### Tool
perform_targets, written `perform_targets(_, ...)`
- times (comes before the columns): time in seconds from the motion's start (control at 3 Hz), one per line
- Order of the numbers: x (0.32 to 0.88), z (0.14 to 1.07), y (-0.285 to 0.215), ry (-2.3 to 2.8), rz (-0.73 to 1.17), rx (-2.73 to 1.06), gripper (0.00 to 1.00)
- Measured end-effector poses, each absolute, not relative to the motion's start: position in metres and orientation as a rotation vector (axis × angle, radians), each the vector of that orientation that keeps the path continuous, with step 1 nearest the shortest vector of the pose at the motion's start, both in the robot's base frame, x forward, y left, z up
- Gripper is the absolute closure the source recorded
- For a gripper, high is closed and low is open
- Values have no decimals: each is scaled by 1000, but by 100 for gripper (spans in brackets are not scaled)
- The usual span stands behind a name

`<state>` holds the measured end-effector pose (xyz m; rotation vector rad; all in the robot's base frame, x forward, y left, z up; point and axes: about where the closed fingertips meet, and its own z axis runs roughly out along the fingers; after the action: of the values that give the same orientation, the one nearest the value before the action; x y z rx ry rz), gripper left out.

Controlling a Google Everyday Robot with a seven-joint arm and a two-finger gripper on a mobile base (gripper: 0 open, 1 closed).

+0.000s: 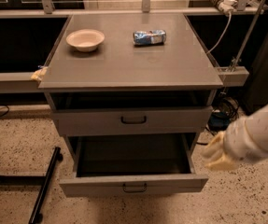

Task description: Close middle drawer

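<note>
The grey cabinet (133,69) stands in the middle of the camera view. Its middle drawer (133,184) is pulled far out, with a low wide front panel and a small dark centre handle (134,187); its inside looks empty. Above it, the taller top drawer front (132,121) with a bigger black handle sits slightly forward, with a dark gap over it. The lowest drawer is hidden below. My gripper (216,156), yellowish at the end of a white arm (257,133), hangs to the right of the open drawer, near its right side wall and apart from it.
A cream bowl (85,39) and a crushed blue can (149,37) lie on the cabinet top. A black stand leg (45,185) slants over the speckled floor at left. Cables (223,110) and a metal rail (231,73) are at the right.
</note>
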<state>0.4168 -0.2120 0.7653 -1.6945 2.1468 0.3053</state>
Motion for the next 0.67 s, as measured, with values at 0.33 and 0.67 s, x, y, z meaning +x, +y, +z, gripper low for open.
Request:
perform_targets(0.33,402,652,-201,2159,491,-1661,88)
perform_targets(0.67,402,628,-199,2171,540,-1642,100)
